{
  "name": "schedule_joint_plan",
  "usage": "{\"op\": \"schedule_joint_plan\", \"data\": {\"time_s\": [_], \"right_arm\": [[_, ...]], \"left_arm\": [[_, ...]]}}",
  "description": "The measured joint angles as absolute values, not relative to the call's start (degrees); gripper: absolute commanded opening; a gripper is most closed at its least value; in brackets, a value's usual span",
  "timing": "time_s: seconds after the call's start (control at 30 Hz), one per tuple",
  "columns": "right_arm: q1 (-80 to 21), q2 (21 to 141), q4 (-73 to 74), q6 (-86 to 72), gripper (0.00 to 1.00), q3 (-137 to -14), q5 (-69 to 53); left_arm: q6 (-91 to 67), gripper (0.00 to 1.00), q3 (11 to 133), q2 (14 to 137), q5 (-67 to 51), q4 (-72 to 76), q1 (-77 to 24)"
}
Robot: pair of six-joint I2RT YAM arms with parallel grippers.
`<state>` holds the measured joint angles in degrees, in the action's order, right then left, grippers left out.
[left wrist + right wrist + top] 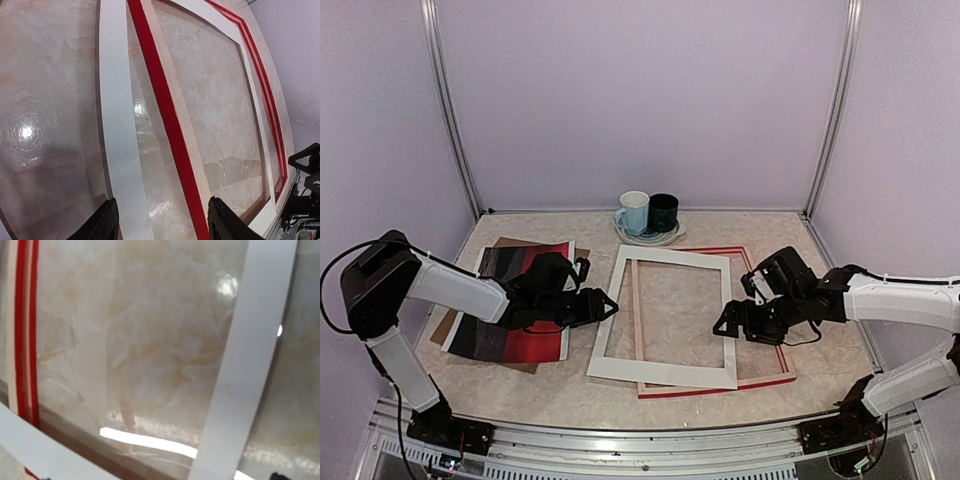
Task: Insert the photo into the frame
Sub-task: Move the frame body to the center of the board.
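Note:
The photo, red and dark bands, lies flat at the left under my left arm. The frame lies flat at centre-right with its bare wood back up, and a white mat border rests skewed across it. My left gripper hovers open over the mat's left strip and the frame's left rail, with nothing between its fingers. My right gripper stands open over the mat's right strip, holding nothing. The frame's red edge runs down the left of the right wrist view.
A brown backing board sticks out from under the photo. A light blue mug and a dark mug stand on a plate at the back centre. Cage posts rise at the back corners.

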<state>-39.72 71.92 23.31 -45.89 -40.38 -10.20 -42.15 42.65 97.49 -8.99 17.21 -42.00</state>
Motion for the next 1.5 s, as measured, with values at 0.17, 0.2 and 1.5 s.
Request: {"op": "schedule_joint_plan", "data": {"time_s": [0.17, 0.2, 1.5], "right_arm": [[-35.6, 71.3, 23.0, -44.4, 0.94, -39.3, -10.9], [-34.4, 71.0, 22.9, -44.0, 0.94, -39.3, -10.7], [-19.8, 75.3, 20.1, -32.0, 0.70, -37.5, -3.3]], "left_arm": [[-42.3, 0.60, 42.6, 97.7, -9.4, 18.3, -42.3], [-42.3, 0.60, 42.6, 97.8, -9.6, 18.6, -42.4], [-43.5, 0.60, 42.6, 100.8, -10.1, 20.1, -43.9]]}}
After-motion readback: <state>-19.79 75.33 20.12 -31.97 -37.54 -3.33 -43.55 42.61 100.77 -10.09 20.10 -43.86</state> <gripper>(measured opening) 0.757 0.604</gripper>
